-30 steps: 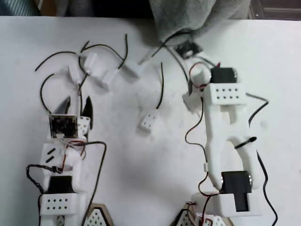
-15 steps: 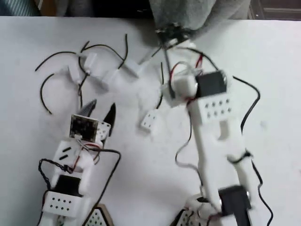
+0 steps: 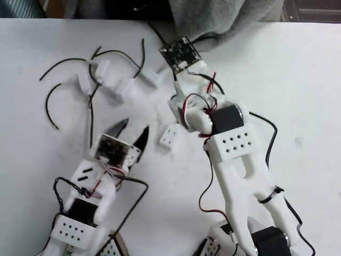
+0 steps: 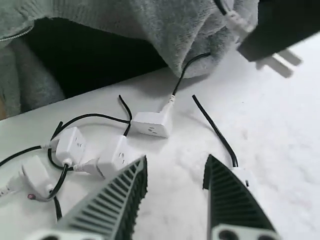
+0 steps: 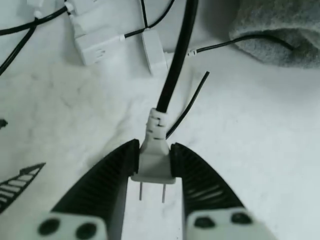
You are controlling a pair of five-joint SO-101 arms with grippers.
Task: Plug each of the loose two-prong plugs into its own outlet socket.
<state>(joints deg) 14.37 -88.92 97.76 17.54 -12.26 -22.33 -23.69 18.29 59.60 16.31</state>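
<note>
My right gripper (image 5: 155,146) is shut on a white two-prong plug (image 5: 156,162) with a black cord; its prongs point back toward the wrist. In the high view the right arm (image 3: 229,141) leans over the table's middle, beside a loose white socket (image 3: 169,135). My left gripper (image 3: 136,126) stands open and holds nothing, just left of that socket. Several more white sockets with black leads lie at the back left, among them a first socket (image 3: 154,78), a second socket (image 3: 123,88) and a third socket (image 3: 101,68). The left wrist view has them ahead of the open fingers (image 4: 125,195).
A grey cloth (image 3: 224,16) hangs over the table's back edge, with cords running under it. Loose black wires (image 3: 50,104) curl at the far left. The right half of the white table (image 3: 298,80) is bare.
The right arm has swung left and nearer the middle socket, carrying the plug and its cord. The left arm has turned to the right toward the same socket, gripper still open.
</note>
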